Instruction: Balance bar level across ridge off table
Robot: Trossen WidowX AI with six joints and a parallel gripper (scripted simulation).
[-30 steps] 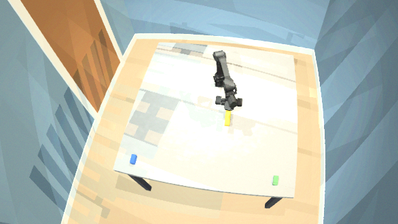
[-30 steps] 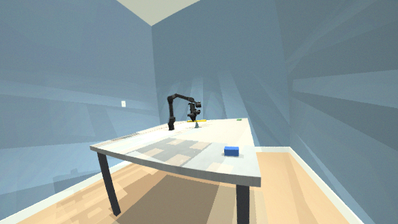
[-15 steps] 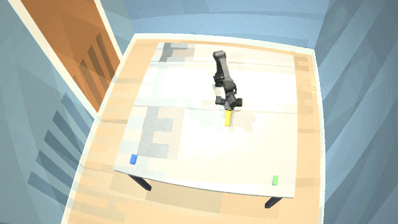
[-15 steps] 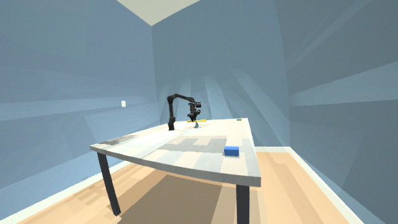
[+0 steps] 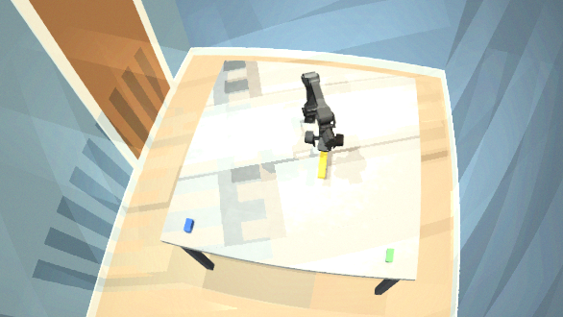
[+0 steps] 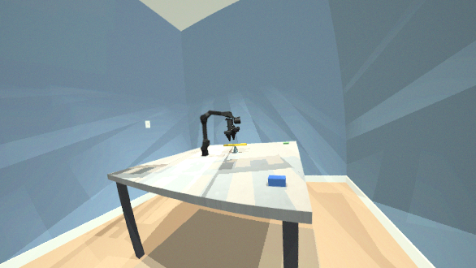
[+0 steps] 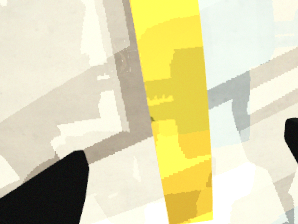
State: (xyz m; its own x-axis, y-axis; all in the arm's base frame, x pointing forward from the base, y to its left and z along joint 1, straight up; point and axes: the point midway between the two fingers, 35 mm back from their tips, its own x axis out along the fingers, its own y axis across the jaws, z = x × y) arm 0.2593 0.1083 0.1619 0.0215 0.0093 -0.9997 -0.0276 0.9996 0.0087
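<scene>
The yellow bar (image 5: 322, 165) (image 6: 241, 144) (image 7: 175, 65) lies across the top of the small grey-blue ridge (image 6: 235, 149). In the exterior view the bar looks about level, with both ends above the table (image 5: 346, 221) (image 6: 183, 179). The ridge is hidden under the bar and arm in the top view. My gripper (image 6: 231, 140) (image 7: 186, 144) is open and empty, a little above the bar. In the wrist view its black fingers stand wide apart, one on each side of the bar, with gaps on both sides. The fingertips are hidden in the top view.
A blue block (image 5: 188, 225) (image 6: 277, 181) lies near one front corner of the table. A green block (image 5: 389, 255) (image 6: 286, 143) lies near the other front corner. Both are far from the arm.
</scene>
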